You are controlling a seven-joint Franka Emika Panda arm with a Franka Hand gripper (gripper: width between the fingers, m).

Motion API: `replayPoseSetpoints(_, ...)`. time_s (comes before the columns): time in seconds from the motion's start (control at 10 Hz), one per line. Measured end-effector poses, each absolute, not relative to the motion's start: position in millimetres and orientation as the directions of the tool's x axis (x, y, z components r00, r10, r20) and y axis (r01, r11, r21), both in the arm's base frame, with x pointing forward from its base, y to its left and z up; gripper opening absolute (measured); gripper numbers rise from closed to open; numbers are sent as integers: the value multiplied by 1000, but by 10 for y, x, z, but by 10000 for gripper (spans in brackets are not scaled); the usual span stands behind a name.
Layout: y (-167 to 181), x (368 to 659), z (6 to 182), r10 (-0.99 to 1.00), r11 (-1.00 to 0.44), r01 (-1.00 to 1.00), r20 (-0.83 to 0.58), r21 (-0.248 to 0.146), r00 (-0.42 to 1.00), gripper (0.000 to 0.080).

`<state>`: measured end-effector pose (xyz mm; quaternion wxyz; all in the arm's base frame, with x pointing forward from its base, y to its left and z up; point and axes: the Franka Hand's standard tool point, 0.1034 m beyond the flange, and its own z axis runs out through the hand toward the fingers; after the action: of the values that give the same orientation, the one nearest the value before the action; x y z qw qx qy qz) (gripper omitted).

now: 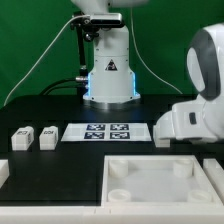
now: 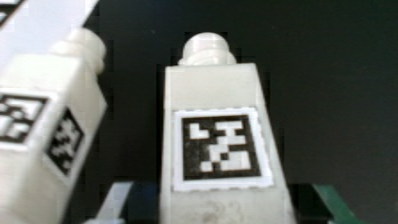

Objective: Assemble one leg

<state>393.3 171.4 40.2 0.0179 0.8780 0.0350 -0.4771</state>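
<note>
In the wrist view a white leg (image 2: 217, 95) lies on the black table with its square tag facing up and its peg end pointing away. My gripper (image 2: 222, 205) straddles its near end, with one fingertip (image 2: 123, 203) on each side, and is closed on it. A second white leg (image 2: 45, 100) lies beside the first, slightly apart. In the exterior view two small tagged legs (image 1: 20, 139) (image 1: 47, 137) stand at that view's left. My gripper is hidden there behind the white arm body (image 1: 190, 118).
The marker board (image 1: 107, 132) lies mid-table in front of the robot base (image 1: 108, 75). The large white tray-like part (image 1: 160, 180) with round corner sockets lies at the front. A white piece (image 1: 3, 175) shows at the exterior view's left edge.
</note>
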Motion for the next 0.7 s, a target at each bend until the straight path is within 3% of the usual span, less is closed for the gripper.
replayPoseSetpoints(0.3,1693,4067,894,42,-996,88,-830,9,556,292)
replayPoseSetpoints(0.6,1730,4120,766,47,-997,79,-780,3,625,293)
replayPoseSetpoints(0.7,1778,4242,731,54,-998,65,-685,-9,727,294)
